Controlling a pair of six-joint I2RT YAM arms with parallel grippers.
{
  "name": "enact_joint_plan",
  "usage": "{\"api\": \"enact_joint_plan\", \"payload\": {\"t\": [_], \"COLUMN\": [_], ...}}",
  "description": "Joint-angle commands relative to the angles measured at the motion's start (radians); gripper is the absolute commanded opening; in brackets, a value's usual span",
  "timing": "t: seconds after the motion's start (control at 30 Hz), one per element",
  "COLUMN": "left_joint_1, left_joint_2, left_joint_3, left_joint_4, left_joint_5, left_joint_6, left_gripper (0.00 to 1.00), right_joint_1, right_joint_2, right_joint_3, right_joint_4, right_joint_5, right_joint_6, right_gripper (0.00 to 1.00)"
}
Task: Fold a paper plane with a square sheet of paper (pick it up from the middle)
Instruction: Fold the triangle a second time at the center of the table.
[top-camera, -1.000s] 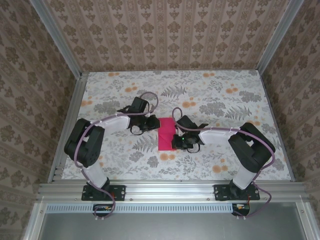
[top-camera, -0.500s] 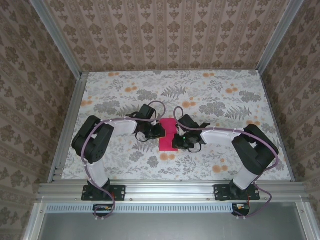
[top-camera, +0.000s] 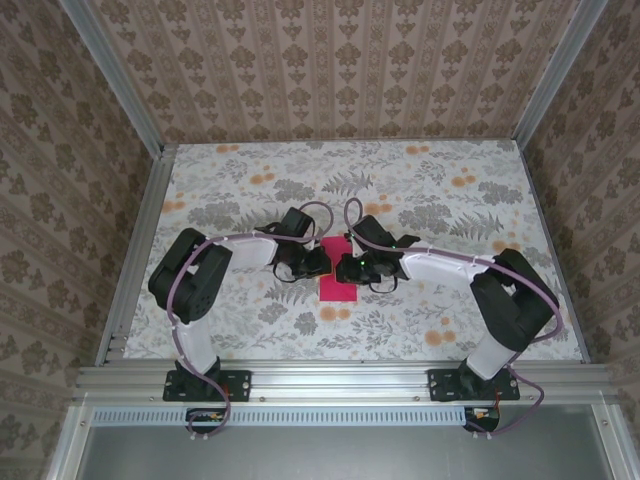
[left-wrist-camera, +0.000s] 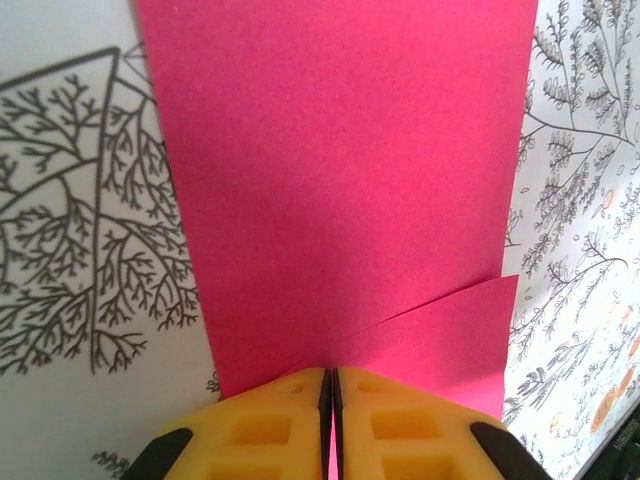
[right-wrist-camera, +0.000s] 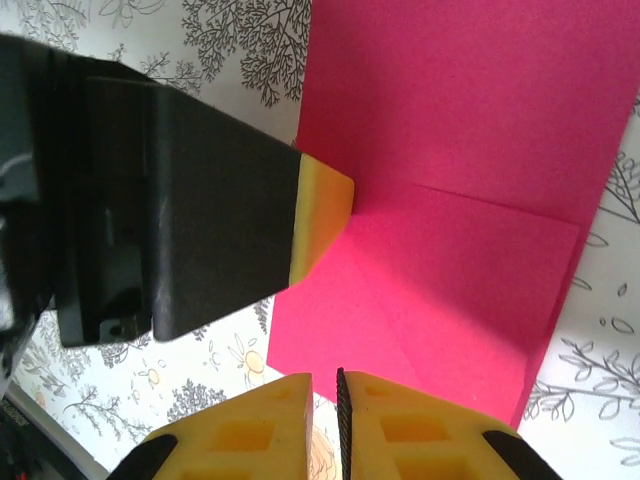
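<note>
Arms (top-camera: 195, 285) black, white forearm shells (top-camera: 432, 266), lilac cables (top-camera: 227, 403); claw pads (left-wrist-camera: 270, 430) yellow, square recesses.

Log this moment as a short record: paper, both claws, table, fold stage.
paper: magenta, folded into a narrow strip, lying flat mid-table
corner flap: folded over the sheet, slanted edge showing
left claw: shut, tips at the paper's edge
right claw: slightly open, tips at the paper, close to the left claw
table: floral-print cover
fold stage: early, no dart shape yet
</note>
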Motion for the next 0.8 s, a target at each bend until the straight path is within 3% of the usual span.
{"api": "enact_joint_plan", "payload": {"t": [0.0,0.77], "left_joint_1": [-0.006,-0.006], "left_joint_2": [0.035,0.067], "left_joint_3": [0.014,0.020], "left_joint_4": [-0.074,-0.166], "left_joint_5": [-0.050,-0.158], "left_joint_6": [-0.009,-0.014], "left_gripper": [0.13,0.12], "right_joint_1": [-0.001,0.005], "right_joint_2": [0.047,0.091], "right_joint_3": [0.028,-0.056], "right_joint_4": [-0.076,-0.143], "right_joint_5": [0.023,0.008], "right_joint_6": [-0.018,-0.073], "right_gripper": [0.16,0.13]}}
